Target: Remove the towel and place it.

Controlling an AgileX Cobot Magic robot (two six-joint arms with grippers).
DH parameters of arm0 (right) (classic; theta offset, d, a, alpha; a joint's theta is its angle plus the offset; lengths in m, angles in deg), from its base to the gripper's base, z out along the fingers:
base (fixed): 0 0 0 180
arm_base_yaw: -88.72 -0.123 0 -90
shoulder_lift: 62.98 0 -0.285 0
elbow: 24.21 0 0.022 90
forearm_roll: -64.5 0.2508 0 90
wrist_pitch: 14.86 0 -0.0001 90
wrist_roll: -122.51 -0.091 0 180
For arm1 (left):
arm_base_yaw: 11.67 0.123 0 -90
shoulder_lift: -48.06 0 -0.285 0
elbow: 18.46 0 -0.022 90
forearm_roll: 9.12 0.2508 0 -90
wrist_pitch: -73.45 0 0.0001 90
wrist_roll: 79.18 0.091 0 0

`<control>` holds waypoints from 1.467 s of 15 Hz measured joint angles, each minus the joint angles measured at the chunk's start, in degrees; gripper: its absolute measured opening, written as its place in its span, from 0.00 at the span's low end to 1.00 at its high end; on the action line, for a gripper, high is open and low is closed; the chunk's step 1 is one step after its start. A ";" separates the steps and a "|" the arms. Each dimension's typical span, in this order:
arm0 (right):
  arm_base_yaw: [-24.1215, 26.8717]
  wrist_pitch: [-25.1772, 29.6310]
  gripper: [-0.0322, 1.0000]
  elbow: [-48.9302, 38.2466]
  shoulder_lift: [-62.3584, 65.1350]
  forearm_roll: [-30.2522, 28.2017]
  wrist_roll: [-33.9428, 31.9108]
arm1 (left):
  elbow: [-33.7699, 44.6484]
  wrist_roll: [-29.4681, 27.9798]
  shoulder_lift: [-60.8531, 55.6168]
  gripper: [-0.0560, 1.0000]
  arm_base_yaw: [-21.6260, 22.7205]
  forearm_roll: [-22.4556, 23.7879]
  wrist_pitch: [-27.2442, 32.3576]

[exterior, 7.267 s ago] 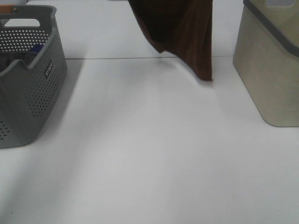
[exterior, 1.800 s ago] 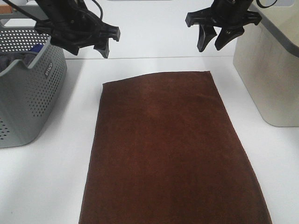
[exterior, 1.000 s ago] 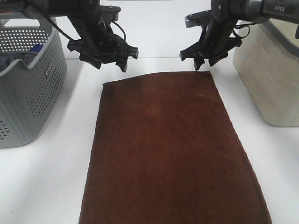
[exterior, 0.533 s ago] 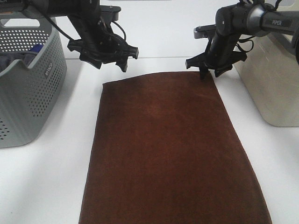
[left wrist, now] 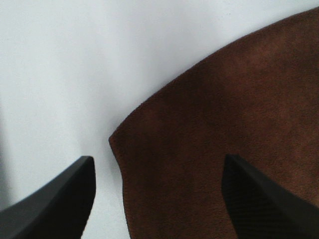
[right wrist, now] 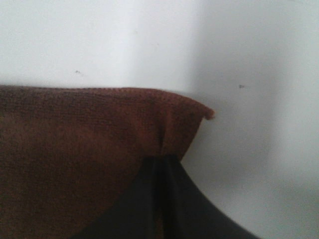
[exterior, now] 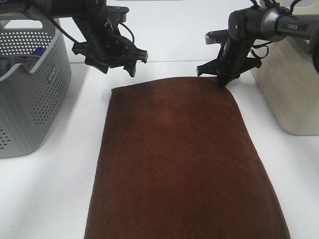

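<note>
The dark brown towel (exterior: 177, 154) lies spread flat on the white table (exterior: 60, 199), running from mid-table to the near edge of the view. My left gripper (exterior: 115, 65) hovers open just above the towel's far left corner. In the left wrist view the towel corner (left wrist: 209, 129) lies between the spread fingers (left wrist: 55, 199) of the left gripper (left wrist: 157, 167). My right gripper (exterior: 221, 79) is shut on the towel's far right corner. In the right wrist view the closed right gripper (right wrist: 162, 162) pinches the puckered towel edge (right wrist: 75, 144). No white tag shows.
A grey perforated basket (exterior: 35, 104) stands at the left, with grey and blue fabric (exterior: 20, 59) inside. A beige bin (exterior: 291, 84) with a grey rim stands at the right, close to my right arm.
My right gripper came down onto the towel's far right corner and closed on it, bunching the edge slightly. My left gripper lowered earlier and has held still, open, for the last second.
</note>
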 joint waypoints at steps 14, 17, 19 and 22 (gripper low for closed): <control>0.00 8.48 0.03 0.40 1.72 0.69 0.29 | -0.11 -9.85 8.59 0.67 0.00 2.69 -7.45; 0.00 8.48 0.03 0.40 1.72 0.86 0.74 | -0.11 -10.26 10.08 0.66 0.00 1.15 -8.77; 0.00 8.48 0.03 0.40 1.72 0.97 0.97 | -0.11 -10.31 10.08 0.63 0.00 0.92 -10.77; 0.00 8.48 0.03 0.40 1.72 0.97 1.03 | -0.11 -10.49 10.08 0.51 0.00 1.09 -12.32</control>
